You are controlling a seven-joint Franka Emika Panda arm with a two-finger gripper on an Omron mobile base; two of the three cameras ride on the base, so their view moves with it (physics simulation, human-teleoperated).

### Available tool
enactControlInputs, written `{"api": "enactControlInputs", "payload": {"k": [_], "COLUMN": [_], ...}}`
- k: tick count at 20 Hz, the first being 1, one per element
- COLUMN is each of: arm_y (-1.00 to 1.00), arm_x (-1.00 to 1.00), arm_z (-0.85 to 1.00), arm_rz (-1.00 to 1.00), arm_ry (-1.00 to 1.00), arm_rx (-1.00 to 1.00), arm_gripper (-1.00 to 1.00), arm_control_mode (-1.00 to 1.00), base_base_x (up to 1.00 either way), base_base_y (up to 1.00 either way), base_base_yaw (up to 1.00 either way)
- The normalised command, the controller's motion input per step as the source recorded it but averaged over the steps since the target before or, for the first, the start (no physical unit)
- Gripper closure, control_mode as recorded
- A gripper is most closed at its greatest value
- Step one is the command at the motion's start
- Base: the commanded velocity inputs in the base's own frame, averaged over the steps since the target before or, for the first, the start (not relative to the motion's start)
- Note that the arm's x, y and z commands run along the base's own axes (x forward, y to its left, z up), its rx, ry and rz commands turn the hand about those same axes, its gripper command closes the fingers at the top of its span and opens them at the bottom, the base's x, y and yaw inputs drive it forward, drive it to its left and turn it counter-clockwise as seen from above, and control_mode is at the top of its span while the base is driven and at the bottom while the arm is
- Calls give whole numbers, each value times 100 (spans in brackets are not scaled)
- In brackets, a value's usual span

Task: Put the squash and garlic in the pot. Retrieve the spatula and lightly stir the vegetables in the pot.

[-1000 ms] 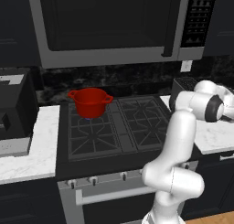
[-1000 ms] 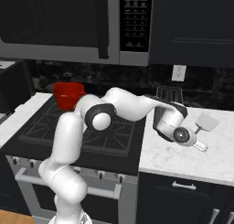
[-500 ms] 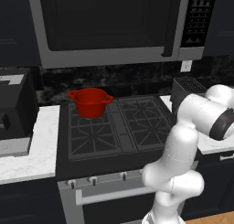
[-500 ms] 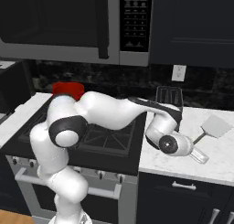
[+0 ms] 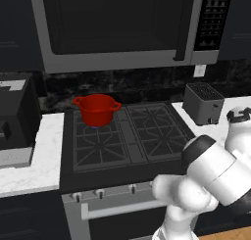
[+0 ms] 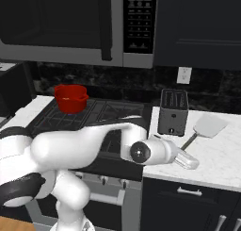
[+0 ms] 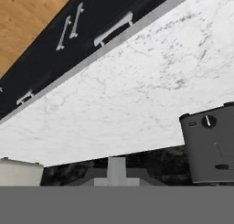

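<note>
Right base view: my arm holds the spatula [image 6: 207,126] above the white surface [image 6: 221,159] at right; the pot [image 6: 70,97] waits upper left on the stove. Retrieval step, I judge. Jaws' width: can't tell. Next, carry the spatula to the pot.

The pot [image 5: 97,108] is glossy red. The stove [image 5: 122,136] is black with dark grey grates. The table [image 6: 221,154] is white marble with faint grey veins. The toaster [image 6: 172,112] is grey with a dark top. The spatula [image 6: 205,127] is pale grey with a darker handle. The microwave [image 5: 117,26] is silver with a black door and panel. The cabinets [image 6: 197,27] are black with silver handles, the backsplash [image 6: 117,86] is black speckled stone, and the floor [image 7: 27,17] is warm orange-brown wood.
</note>
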Motion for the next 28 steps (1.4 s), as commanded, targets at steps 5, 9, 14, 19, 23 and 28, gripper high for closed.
{"api": "enactControlInputs", "payload": {"k": [5,9,14,19,23,28], "arm_y": [51,43,43,46,47,59], "arm_x": [-49,-66,-65,-62,-56,-11], "arm_z": [100,100,100,94,47,22], "arm_rz": [13,10,3,0,0,0], "arm_ry": [4,0,0,1,7,16], "arm_rx": [-22,-28,-37,-52,-63,-78], "arm_gripper": [100,100,100,100,100,100], "arm_control_mode": [-100,-100,-100,-100,-100,-100], "base_base_x": [0,0,0,0,0,0], "base_base_y": [0,0,0,0,0,0], "base_base_yaw": [0,0,0,0,0,0]}}
